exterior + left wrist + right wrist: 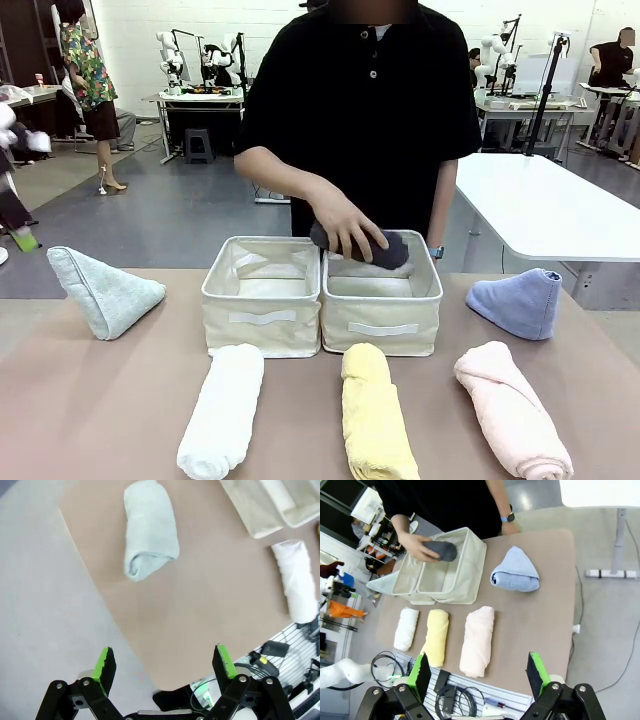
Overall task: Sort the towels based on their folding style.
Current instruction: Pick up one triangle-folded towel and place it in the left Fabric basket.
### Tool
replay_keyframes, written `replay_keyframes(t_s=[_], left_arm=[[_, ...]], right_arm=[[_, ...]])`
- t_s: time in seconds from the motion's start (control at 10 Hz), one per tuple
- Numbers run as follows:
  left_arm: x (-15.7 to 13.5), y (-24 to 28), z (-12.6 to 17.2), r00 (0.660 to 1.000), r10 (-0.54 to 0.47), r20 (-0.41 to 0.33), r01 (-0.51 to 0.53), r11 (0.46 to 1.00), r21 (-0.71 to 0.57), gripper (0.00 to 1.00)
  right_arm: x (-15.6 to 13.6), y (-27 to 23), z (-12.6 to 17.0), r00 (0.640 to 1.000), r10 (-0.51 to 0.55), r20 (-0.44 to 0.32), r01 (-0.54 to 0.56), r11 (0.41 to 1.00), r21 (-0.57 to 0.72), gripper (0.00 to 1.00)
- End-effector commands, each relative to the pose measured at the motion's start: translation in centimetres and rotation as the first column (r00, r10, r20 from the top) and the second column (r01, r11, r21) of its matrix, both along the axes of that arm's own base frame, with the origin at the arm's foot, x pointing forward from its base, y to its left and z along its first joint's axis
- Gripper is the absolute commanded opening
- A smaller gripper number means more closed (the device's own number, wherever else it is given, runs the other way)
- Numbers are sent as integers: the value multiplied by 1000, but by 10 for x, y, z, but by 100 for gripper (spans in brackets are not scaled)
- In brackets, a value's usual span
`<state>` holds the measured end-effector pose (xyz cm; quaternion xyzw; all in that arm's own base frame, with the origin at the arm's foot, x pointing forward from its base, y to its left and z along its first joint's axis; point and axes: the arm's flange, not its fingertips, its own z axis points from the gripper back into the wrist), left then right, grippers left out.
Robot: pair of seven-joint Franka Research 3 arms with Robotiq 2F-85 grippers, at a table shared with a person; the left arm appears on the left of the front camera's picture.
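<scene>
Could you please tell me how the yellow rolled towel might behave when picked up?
The yellow rolled towel looks soft, so it would probably sag at both ends. Nothing binds the roll, so it may unwind. Pushed sideways, it could roll.

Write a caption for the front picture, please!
A person's hand holds the dark grey towel over the right basket.

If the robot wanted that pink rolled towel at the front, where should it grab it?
Probably around its middle, coming straight down from above. The pink towel lies flat as a long roll, so a grip closing across its narrow width, one side on each long edge, should keep the roll together. The open right hand looks well placed for it.
</scene>
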<state>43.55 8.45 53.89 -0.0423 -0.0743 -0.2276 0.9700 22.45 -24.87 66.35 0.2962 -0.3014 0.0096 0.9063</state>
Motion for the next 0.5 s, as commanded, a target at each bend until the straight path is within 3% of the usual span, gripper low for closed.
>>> replay_keyframes(t_s=[0.0,0.4], left_arm=[[14,-9,-26,999,20,-27,-21,1000,-10,100],[32,-17,-61,999,13,49,-13,1000,2,100]], right_arm=[[1,1,-1,1000,18,17,-18,1000,12,100],[1,1,-1,1000,18,17,-18,1000,12,100]])
